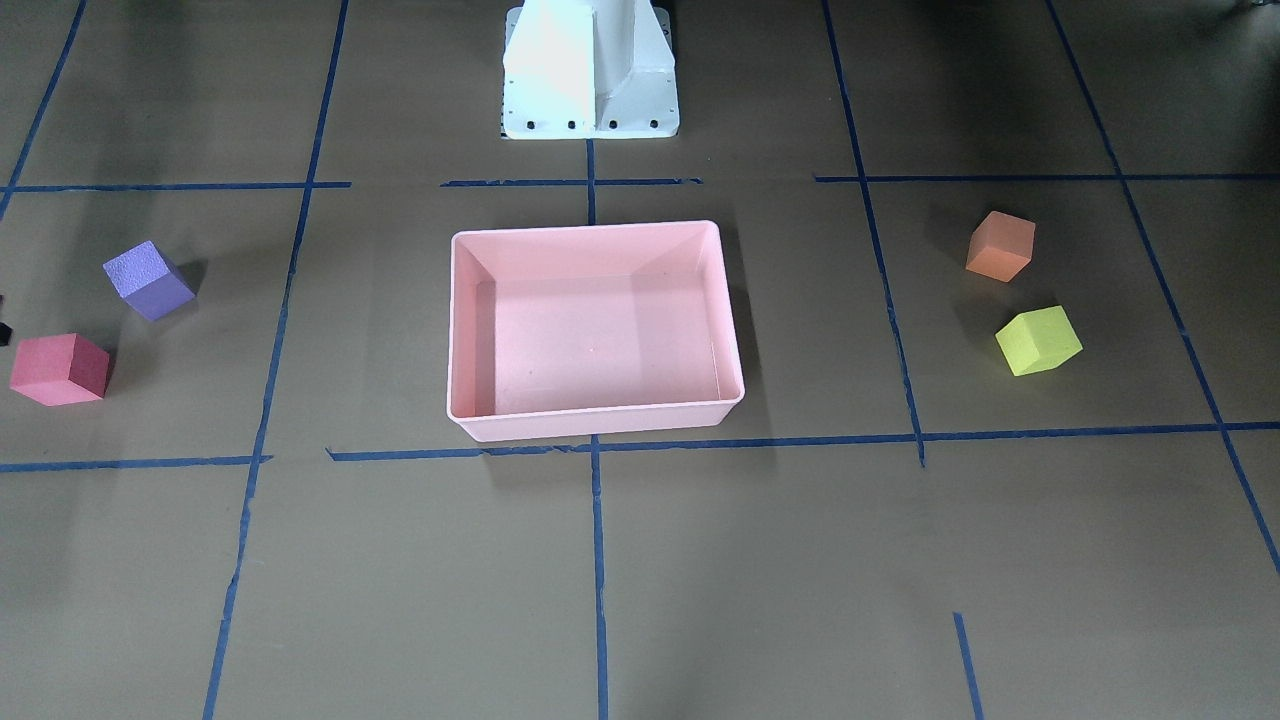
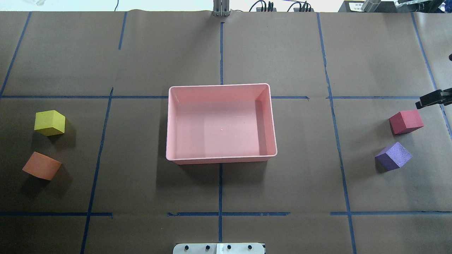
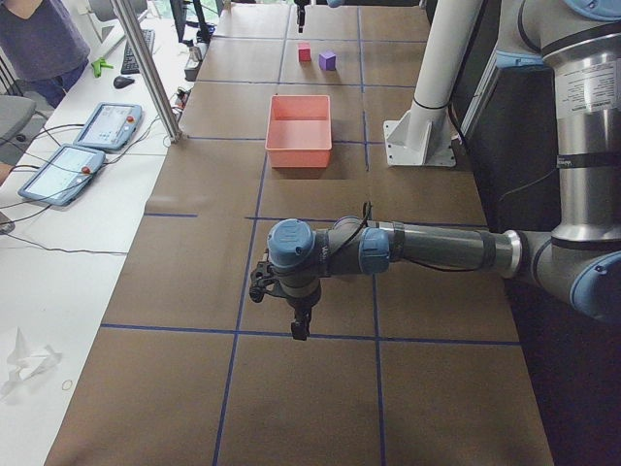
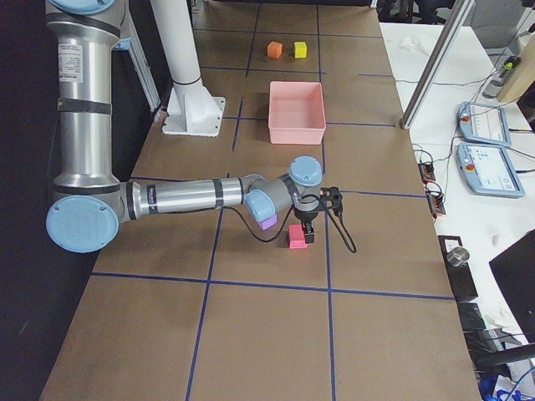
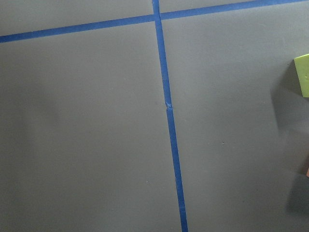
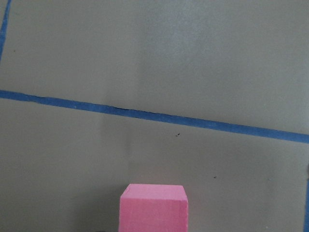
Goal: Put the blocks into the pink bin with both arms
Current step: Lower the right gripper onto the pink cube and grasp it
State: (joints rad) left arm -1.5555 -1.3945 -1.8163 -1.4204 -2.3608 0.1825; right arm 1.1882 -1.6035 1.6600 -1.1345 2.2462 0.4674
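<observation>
The pink bin sits empty in the middle of the table. The red block and the purple block lie on my right side. The yellow-green block and the orange block lie on my left side. Only a black part of my right gripper shows at the table's edge, just beyond the red block; I cannot tell if it is open. The red block fills the bottom of the right wrist view. My left gripper hangs over bare table, away from the blocks; whether it is open is unclear.
The white pedestal base stands behind the bin. Blue tape lines cross the brown table cover. A side table with tablets and a metal post runs along the far edge.
</observation>
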